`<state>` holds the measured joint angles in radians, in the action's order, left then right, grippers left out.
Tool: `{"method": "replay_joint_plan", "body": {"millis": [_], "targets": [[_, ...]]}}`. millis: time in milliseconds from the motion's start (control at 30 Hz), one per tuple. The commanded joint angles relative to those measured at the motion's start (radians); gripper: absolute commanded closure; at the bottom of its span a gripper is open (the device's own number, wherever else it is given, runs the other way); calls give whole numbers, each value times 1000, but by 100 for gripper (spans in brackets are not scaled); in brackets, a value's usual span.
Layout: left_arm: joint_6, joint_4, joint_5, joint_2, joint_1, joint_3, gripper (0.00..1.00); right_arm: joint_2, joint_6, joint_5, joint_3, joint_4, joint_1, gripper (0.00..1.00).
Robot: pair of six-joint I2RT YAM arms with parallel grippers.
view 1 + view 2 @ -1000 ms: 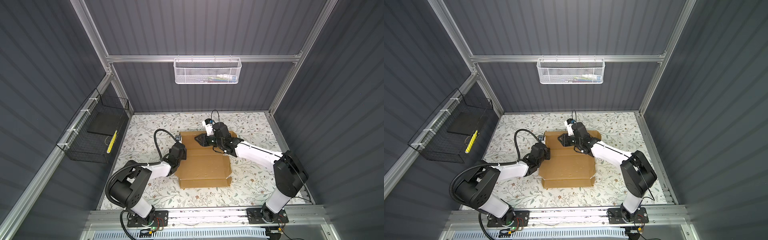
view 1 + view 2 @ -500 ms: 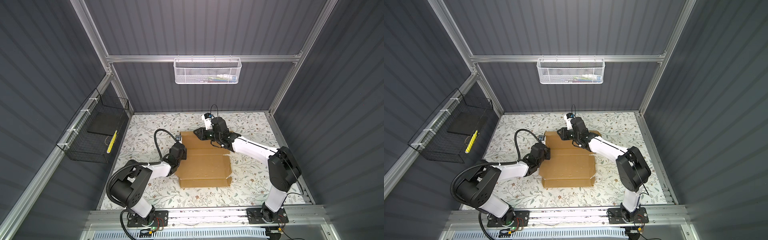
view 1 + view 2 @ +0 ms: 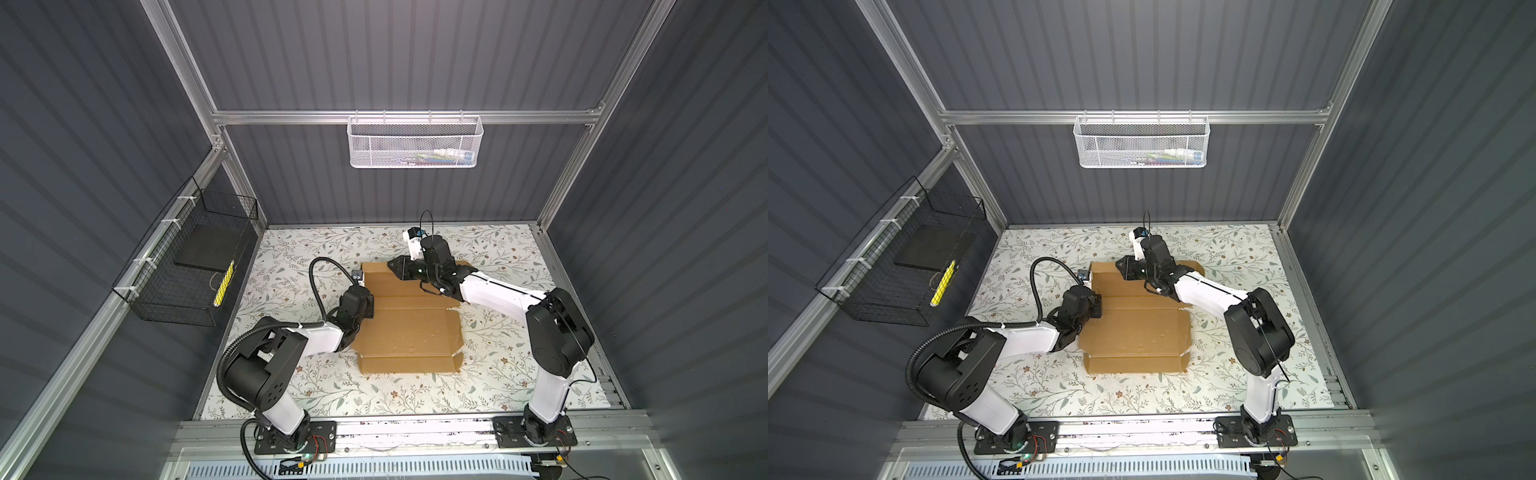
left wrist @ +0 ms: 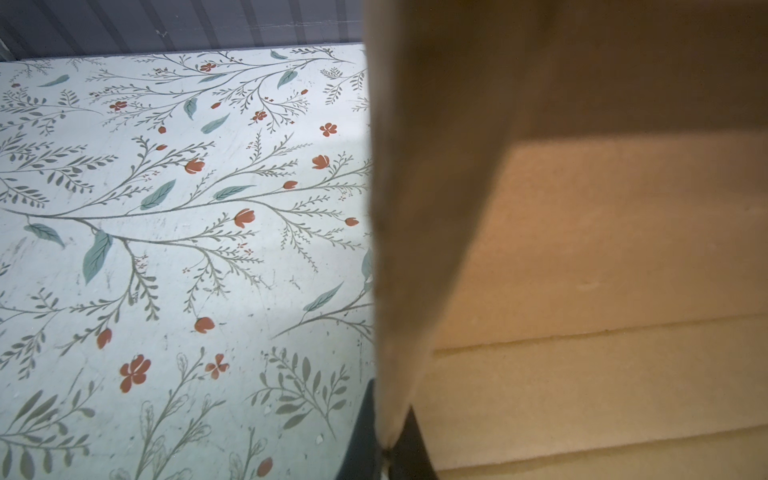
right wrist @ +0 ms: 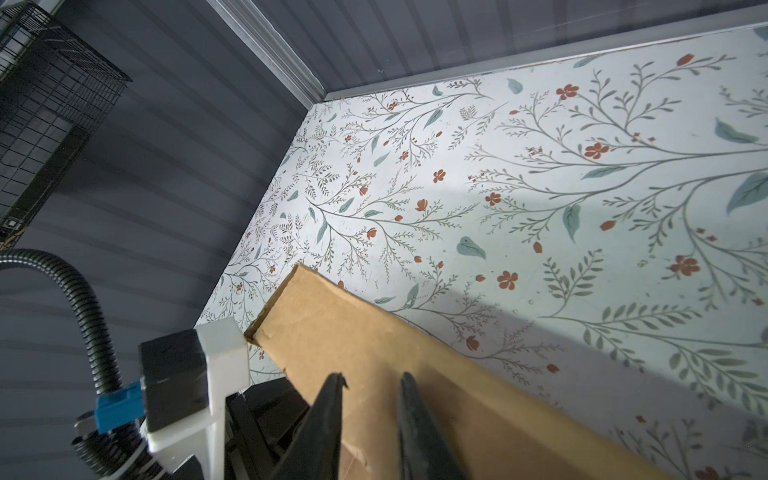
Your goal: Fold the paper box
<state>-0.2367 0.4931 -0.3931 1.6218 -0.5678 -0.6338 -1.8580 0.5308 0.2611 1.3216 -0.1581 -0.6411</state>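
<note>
A floral-print tabletop (image 3: 299, 266) fills the floor of a grey-walled cell. The paper box (image 3: 409, 328) lies at the tabletop's centre, mostly as an open sheet of brown cardboard with its creases showing. A black wire basket (image 3: 187, 270) hangs beyond the tabletop's left edge and a white mesh basket (image 3: 415, 145) above its back edge; neither is involved.

The left arm (image 3: 316, 332) reaches in from the tabletop's front-left corner and the right arm (image 3: 498, 297) from its front-right corner, stretching towards the back edge.

The left gripper (image 4: 386, 449) is closed tight on the side flap (image 4: 415, 208) facing the tabletop's left edge. That flap stands up off the tabletop, its edge pinched between the two dark fingers. The right gripper (image 5: 372, 378) has its jaws parted a little over the rear panel (image 5: 374, 332), whose free corner is lifted clear of the tabletop. Cardboard shows through the gap and no grip is apparent; whether the fingers touch the panel cannot be told.

The fold looks to be at an early stage. One side flap is raised and the rear panel is tilted, while the strip nearest the tabletop's front edge seems only slightly turned. Standing up the remaining walls, tucking the tabs and closing the lid all appear still to be done.
</note>
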Motion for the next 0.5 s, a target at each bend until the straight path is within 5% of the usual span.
{"method": "replay_joint_plan", "body": {"millis": [0, 467], "targets": [[0, -31, -20, 18, 4, -25, 94, -28, 2, -8, -13, 14, 3, 73], [-35, -46, -95, 42, 4, -85, 71, -21, 8, -5, -37, 12, 0, 74]]}}
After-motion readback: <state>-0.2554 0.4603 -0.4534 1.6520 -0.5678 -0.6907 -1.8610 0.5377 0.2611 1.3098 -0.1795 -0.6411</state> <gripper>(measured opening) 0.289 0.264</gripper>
